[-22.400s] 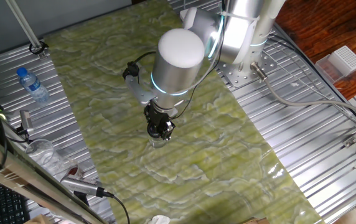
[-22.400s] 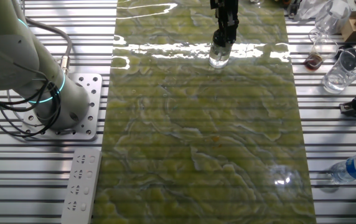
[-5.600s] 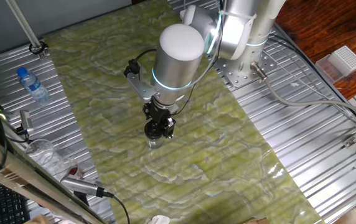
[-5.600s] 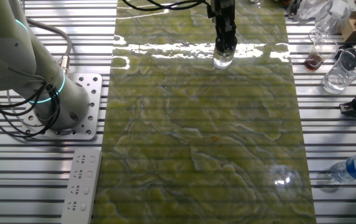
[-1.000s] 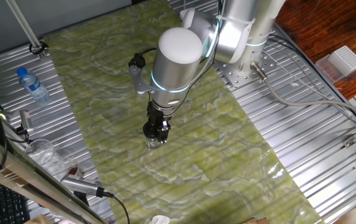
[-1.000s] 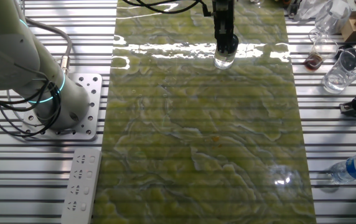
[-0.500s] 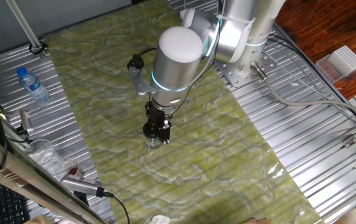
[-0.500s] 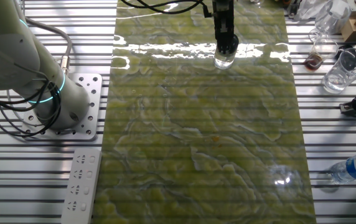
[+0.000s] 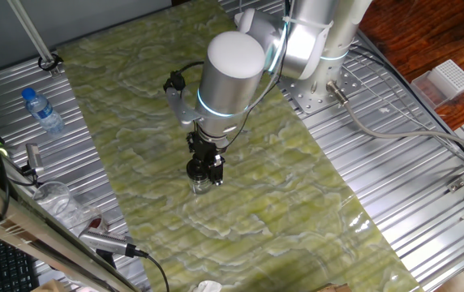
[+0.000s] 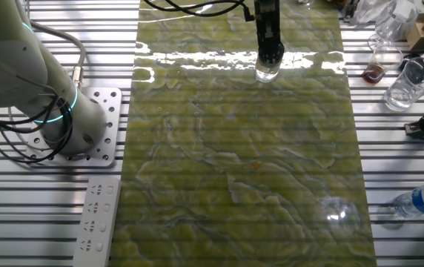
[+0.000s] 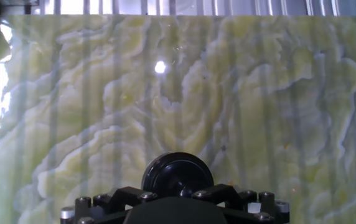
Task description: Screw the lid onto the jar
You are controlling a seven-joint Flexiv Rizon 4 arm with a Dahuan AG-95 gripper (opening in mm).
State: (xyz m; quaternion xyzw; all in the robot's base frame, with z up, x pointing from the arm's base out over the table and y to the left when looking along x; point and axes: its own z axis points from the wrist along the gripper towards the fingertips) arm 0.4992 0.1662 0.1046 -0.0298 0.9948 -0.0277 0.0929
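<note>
Claw (image 9: 204, 172): points straight down over the green marbled mat (image 9: 297, 186), fingers fully open around the lid (image 11: 177, 175).
Lid: black, round, seated on top of the jar (image 10: 267, 72); the hand view shows it directly in front of the claw body.
Jar: clear, upright on the mat, directly under the claw.
Table (image 10: 41, 215): ribbed metal, carries the mat.
Water bottle (image 9: 42, 111): stands on the table, well apart from the jar.
</note>
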